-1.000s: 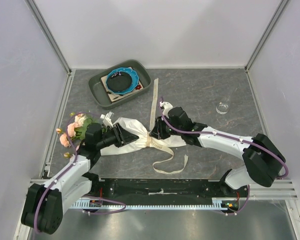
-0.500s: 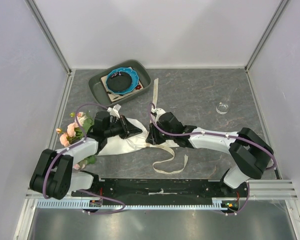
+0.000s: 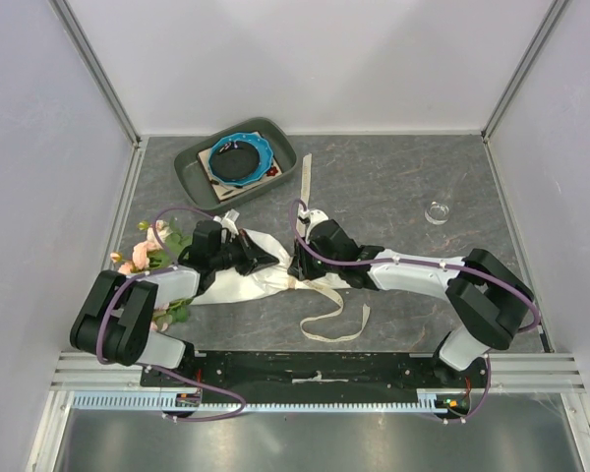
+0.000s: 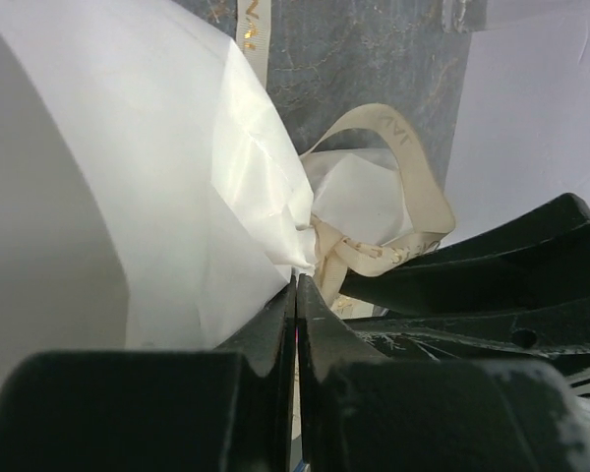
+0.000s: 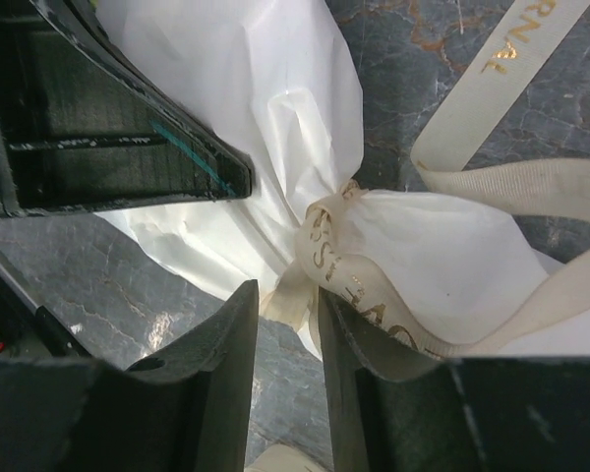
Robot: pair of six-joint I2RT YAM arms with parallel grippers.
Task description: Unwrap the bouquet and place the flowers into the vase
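bouquet [image 3: 246, 273] flat on table [image 3: 393, 177], flowers [image 3: 143, 258] at 9 o'clock end | left gripper [image 4: 296, 280] pressed together, tips at wrap paper beside ribbon [image 4: 374, 258] knot | right gripper [image 5: 287, 295] apart, astride ribbon | vase [image 3: 437, 211] 2 o'clock of bouquet, well apart

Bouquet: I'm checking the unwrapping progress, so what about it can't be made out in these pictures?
Stems: hidden inside the paper, every view.
Flowers: top view, partly behind the left arm.
Left gripper: its wrist view, unclear whether the shut fingers pinch paper.
Vase: top view, too small and clear to show contents.
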